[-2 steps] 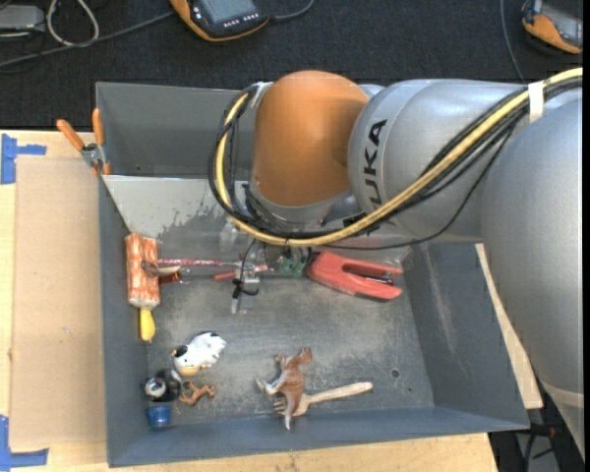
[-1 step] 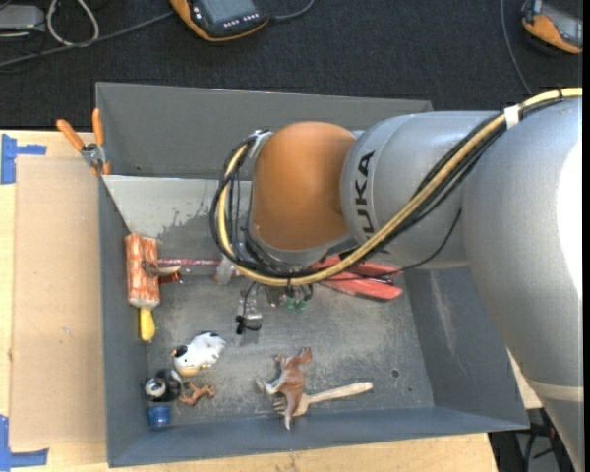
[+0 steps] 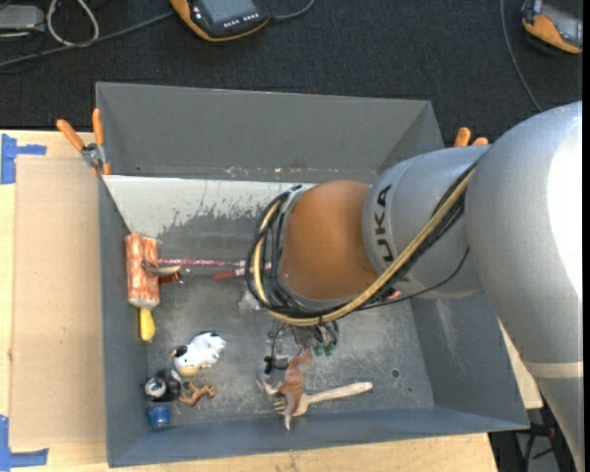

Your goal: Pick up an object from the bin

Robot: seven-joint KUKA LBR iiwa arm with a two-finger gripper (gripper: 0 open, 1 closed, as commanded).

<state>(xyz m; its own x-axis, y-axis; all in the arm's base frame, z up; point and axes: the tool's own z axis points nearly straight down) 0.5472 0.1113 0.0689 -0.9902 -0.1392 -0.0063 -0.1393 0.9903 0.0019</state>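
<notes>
In the grey bin point(image 3: 256, 131), gripper point(image 3: 287, 358), state unclear, above brown toy figure point(image 3: 293, 391) near front wall.

bin floor point(image 3: 398, 350) bare at right, mallet point(image 3: 143, 268) along left wall

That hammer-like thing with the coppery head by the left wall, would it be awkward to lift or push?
The hammer-like thing would probably hang head-down if gripped by its thin handle, since the coppery head looks much bulkier. The head seems cylindrical, so a push may roll it, though the handle should stop that.
</notes>
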